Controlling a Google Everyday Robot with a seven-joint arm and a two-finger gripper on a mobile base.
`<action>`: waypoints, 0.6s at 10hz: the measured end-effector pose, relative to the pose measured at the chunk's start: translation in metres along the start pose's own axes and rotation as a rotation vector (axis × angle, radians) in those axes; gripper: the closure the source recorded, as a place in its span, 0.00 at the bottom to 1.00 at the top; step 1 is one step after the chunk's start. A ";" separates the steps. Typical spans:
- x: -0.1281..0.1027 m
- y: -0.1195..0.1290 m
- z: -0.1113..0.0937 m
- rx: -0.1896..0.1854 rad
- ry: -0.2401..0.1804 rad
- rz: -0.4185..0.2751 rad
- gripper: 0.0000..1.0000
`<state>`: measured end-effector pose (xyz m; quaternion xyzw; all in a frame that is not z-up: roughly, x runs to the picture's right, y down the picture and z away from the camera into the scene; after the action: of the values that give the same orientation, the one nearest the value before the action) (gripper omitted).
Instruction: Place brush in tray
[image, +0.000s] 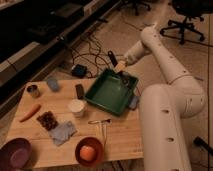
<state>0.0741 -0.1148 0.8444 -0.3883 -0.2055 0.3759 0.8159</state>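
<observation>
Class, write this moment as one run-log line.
gripper: over tray's far corner | brush: held, tilted, above tray | tray: on table | step: brush not released

Smooth white rounded arm links, thick at the base, tapering upward; dark gripper (125, 76) at the end, above the tray's far corner.

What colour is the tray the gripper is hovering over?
Dark green, seen in the camera view: the tray sits below the gripper, which holds the brush.

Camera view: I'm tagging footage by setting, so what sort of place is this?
Probably an office or lab: office chair, floor cables, wooden table. The hand holds a brush over the tray.
</observation>
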 end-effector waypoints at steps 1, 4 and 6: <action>-0.001 0.000 0.000 -0.003 0.002 -0.002 1.00; 0.002 -0.001 -0.001 -0.001 0.002 0.002 0.79; 0.001 0.000 0.000 -0.002 0.002 0.000 0.61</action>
<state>0.0748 -0.1144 0.8448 -0.3895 -0.2050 0.3751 0.8158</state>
